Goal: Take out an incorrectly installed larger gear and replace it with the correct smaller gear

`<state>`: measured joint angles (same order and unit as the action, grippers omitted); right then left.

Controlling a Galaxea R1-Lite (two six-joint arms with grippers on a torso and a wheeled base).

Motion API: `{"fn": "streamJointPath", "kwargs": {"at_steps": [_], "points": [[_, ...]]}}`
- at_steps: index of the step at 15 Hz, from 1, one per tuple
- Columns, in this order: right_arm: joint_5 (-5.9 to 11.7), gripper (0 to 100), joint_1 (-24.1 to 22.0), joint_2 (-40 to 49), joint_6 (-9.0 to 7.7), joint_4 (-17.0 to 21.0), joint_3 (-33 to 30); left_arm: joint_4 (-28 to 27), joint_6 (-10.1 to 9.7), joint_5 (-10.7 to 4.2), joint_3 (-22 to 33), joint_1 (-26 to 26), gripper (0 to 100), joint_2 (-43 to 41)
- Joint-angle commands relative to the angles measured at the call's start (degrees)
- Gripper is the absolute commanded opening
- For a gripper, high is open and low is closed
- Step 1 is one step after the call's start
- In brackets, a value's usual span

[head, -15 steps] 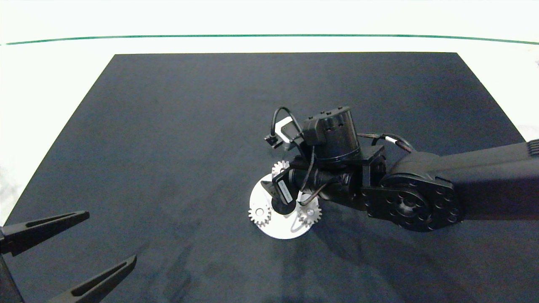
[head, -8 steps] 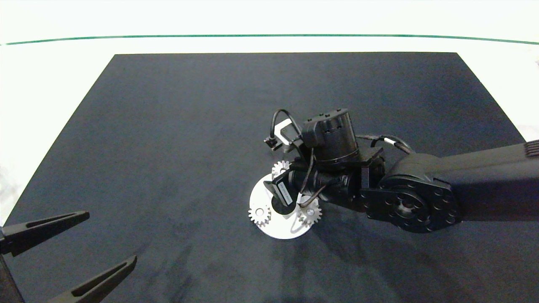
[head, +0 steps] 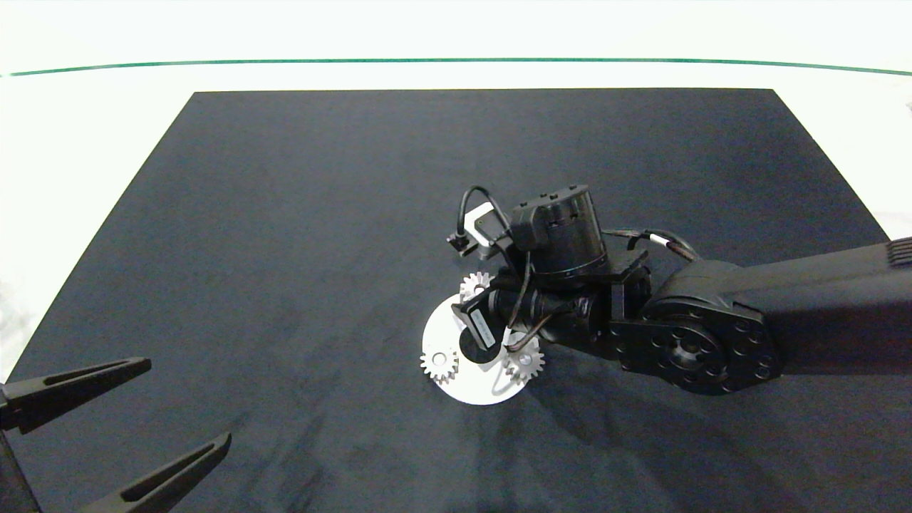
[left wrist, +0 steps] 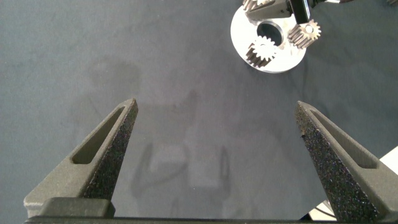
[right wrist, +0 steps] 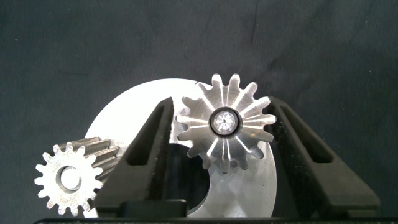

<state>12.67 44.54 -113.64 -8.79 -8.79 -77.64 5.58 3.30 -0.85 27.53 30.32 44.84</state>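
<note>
A white round plate (head: 477, 388) lies on the black mat and carries three small silver gears. My right gripper (head: 479, 298) reaches in from the right and is closing on the smaller gear (head: 476, 285) at the plate's far edge. In the right wrist view the fingers (right wrist: 152, 143) stand on either side of this smaller gear (right wrist: 225, 124), and a shiny pin fills its bore. Two matching gears (head: 438, 363) (head: 524, 363) sit on the plate's near side. The larger gear is out of view. My left gripper (head: 187, 400) rests open at the mat's near left corner.
The plate (right wrist: 124, 124) has a dark central hole. Another small gear (right wrist: 68, 177) stands close beside one right finger. From the left wrist view, the plate (left wrist: 273, 64) and two gears (left wrist: 264, 50) (left wrist: 305, 31) lie well beyond the left gripper (left wrist: 216, 107). The black mat (head: 285, 214) ends in white table.
The right arm has stayed in place while the visible finger edged in toward the gear at the plate's far edge. The gears and the left gripper have not moved.
</note>
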Motion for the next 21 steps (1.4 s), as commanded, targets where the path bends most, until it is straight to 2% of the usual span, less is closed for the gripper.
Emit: {"fn": "streamJointPath", "kwargs": {"at_steps": [1,12,17,21], "points": [[0.08,52,0.02,-0.09,-0.09,-0.09,0.03,0.04,0.04,-0.03,-0.02,0.00,100,-0.01],[0.17,31,-0.07,0.00,-0.44,-0.09,0.65,0.04,0.04,-0.03,-0.37,0.00,100,0.08],[0.25,31,-0.07,0.09,-0.79,0.09,0.65,0.04,0.04,-0.03,-0.37,0.00,100,0.08],[0.25,31,0.02,0.70,-1.41,1.85,0.03,0.04,0.04,-0.03,-0.37,0.00,100,0.08]]}}
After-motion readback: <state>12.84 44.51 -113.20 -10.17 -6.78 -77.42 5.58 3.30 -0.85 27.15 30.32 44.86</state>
